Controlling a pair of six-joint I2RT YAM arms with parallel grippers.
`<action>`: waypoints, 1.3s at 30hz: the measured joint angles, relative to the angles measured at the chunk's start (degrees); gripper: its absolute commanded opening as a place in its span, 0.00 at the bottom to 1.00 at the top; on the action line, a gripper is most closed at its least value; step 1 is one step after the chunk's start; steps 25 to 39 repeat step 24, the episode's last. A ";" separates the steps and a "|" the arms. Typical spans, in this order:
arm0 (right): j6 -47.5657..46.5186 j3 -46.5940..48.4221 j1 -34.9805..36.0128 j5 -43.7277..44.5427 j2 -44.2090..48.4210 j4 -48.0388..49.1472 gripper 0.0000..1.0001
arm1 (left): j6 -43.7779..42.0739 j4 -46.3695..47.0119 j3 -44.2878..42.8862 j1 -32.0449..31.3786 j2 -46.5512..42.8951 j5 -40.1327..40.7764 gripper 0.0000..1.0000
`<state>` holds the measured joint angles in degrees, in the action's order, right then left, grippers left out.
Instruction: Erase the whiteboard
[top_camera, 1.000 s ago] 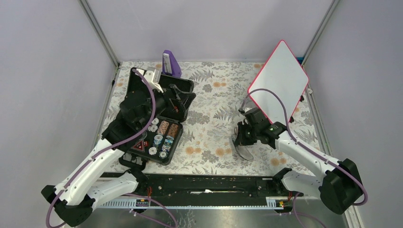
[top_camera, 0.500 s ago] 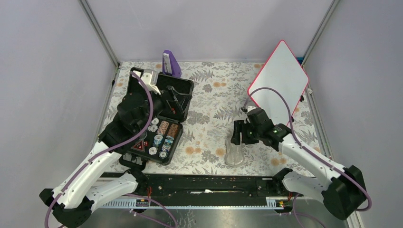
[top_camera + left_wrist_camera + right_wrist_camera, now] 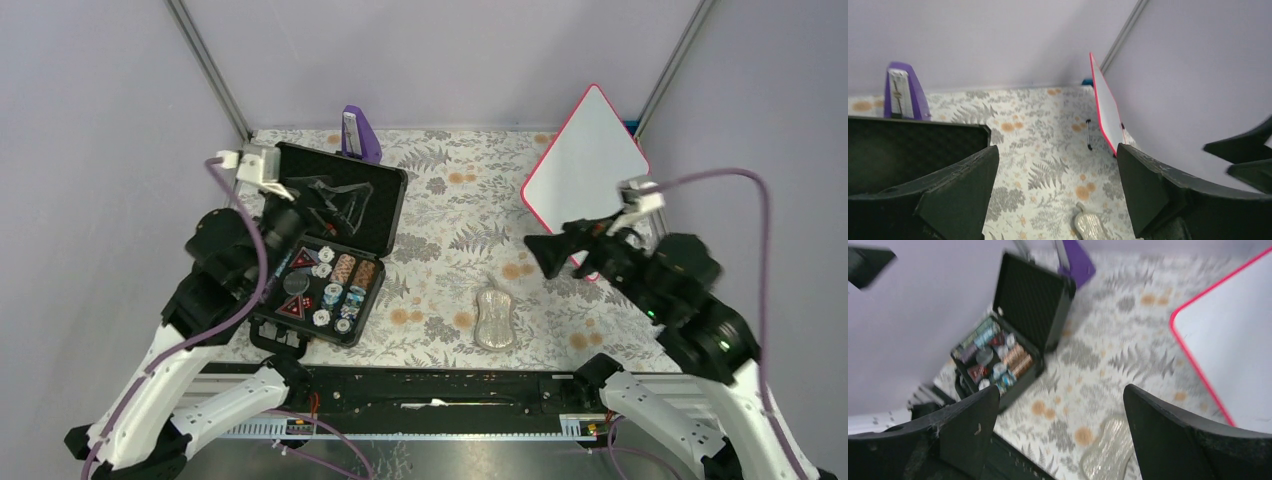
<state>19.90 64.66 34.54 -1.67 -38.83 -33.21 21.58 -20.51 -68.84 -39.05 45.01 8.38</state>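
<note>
The left arm was black and white with a purple cord. Its jaws stood wide apart and held nothing. A second before, they were high over the black case. Now they had pulled back and up.

The case was hard and boxy, with its lid open and round chips in rows inside. The marks on the chips were too small to read. Behind the case stood a purple pointy thing.

The surface had a cloth with grey ferns and orange flowers. A shiny, crinkly silver pad lay flat on it. A moment before, the right jaws were right at that pad. Now the right arm had lifted away, its jaws spread wide and empty.

The whiteboard was at the far right back corner, tilted up against the wall. It was flat and smooth, with a thin red-pink rim and round corners. Its face was plain white.
</note>
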 measured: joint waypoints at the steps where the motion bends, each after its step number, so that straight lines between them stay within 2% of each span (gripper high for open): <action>1: -0.70 1.84 0.02 1.25 1.25 -0.09 1.00 | -0.50 -0.07 -0.52 0.00 -0.94 0.61 0.95; 7: -4.46 9.84 0.02 8.31 6.14 -0.31 1.00 | -2.80 0.04 -2.69 0.00 -5.38 4.20 0.96; 14: -6.62 9.84 0.04 13.16 8.35 0.42 1.00 | -4.72 0.13 -3.45 0.00 -7.63 8.17 0.96; 24: -8.46 8.20 0.04 16.04 12.57 2.99 1.00 | -5.75 0.20 -3.45 0.00 -7.67 10.05 0.96; 39: -8.46 8.20 0.04 16.04 12.57 2.99 1.00 | -5.75 0.20 -3.45 0.00 -7.67 10.05 0.96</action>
